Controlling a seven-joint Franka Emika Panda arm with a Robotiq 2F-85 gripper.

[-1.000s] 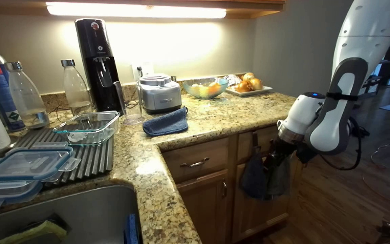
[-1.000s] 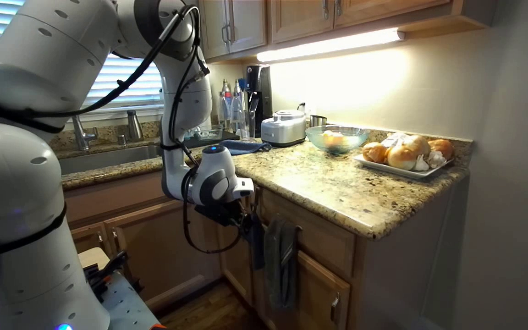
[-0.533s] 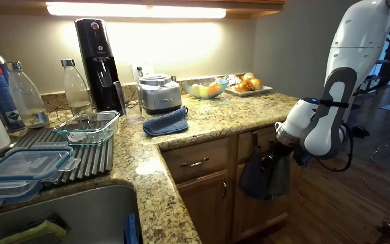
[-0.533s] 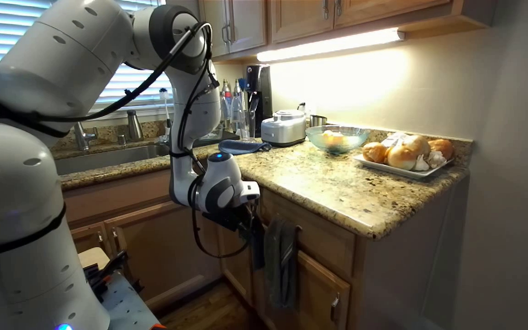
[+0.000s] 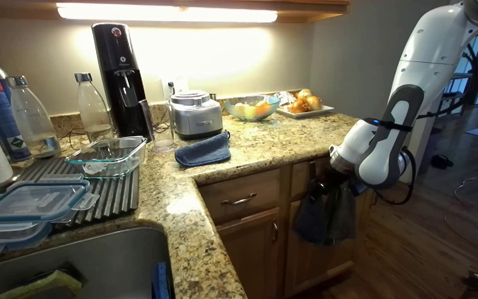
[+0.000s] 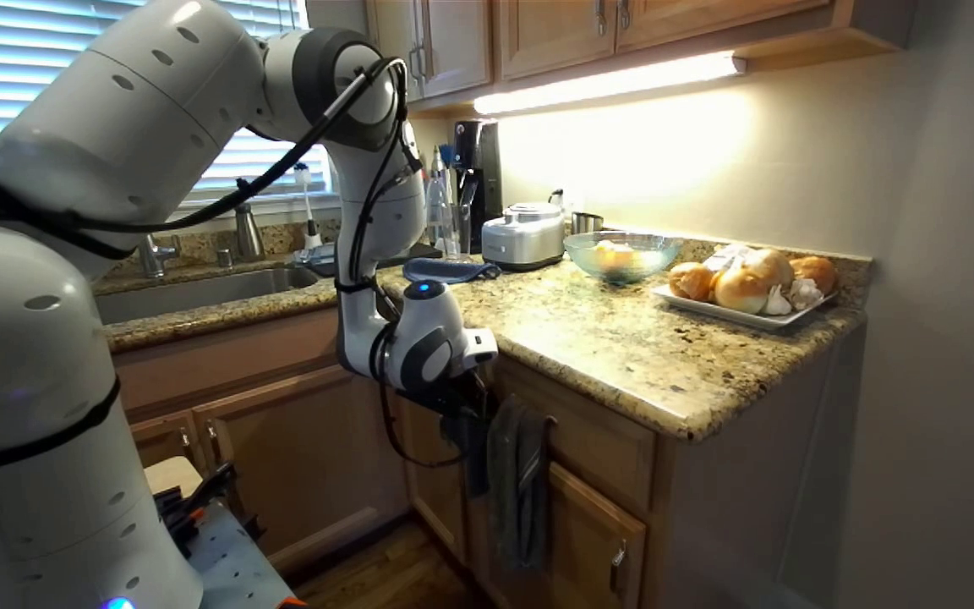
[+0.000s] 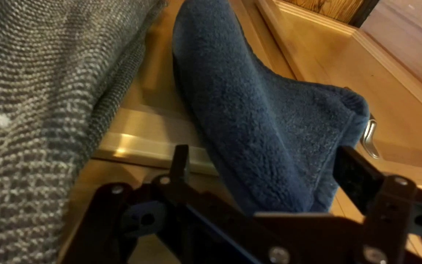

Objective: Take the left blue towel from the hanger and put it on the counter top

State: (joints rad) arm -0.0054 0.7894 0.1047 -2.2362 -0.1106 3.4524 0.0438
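The left blue towel (image 7: 240,121) is a limp dark slate-blue cloth hanging against the cabinet front. It also shows in both exterior views (image 5: 310,220) (image 6: 475,457). In the wrist view my gripper (image 7: 266,170) is open, with one finger on each side of the towel and the cloth between them, not squeezed. In both exterior views the dark gripper (image 5: 321,192) (image 6: 472,404) is at the towel's upper part, below the counter edge, its fingers hard to make out. The granite counter top (image 5: 280,145) (image 6: 605,338) is above it. The towel's hanger is mostly hidden behind the gripper.
A grey knit towel (image 7: 31,128) (image 6: 519,482) hangs right beside the blue one. On the counter lie a folded blue cloth (image 5: 203,151), a silver appliance (image 5: 197,116), a glass bowl (image 6: 622,258) and a plate of onions (image 6: 741,317). A drawer handle (image 5: 239,200) sticks out nearby.
The arm has moved toward the cabinet front, bringing the gripper in to the hanging blue towel. The towels and the counter items stay in place.
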